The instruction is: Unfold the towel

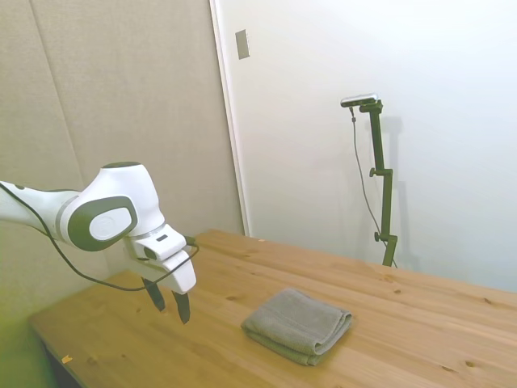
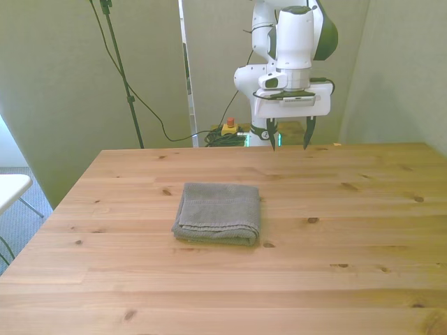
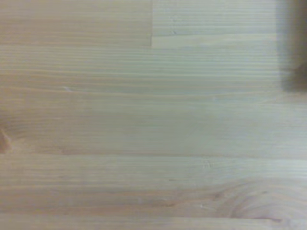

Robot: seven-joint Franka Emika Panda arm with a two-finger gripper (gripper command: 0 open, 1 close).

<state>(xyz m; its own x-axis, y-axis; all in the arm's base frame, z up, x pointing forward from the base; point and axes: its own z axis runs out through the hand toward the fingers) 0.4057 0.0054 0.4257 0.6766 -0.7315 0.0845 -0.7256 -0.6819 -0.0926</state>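
The towel (image 1: 297,325) (image 2: 218,212) is a small grey-olive terry cloth, folded into a thick square and lying flat near the middle of the wooden table (image 2: 349,230). My gripper (image 1: 168,301) (image 2: 288,138) hangs above the table's far side, well clear of the towel and toward the front view's right of it. Its two dark fingers point down, spread apart, with nothing between them. The wrist view holds only bare wood planks (image 3: 144,120), with a dark blurred patch at one edge.
A yellow box with a red button (image 2: 229,127) and cables lie on a wooden stand behind the table. A white surface (image 2: 10,187) juts in at the front view's left edge. Walls stand close behind the table.
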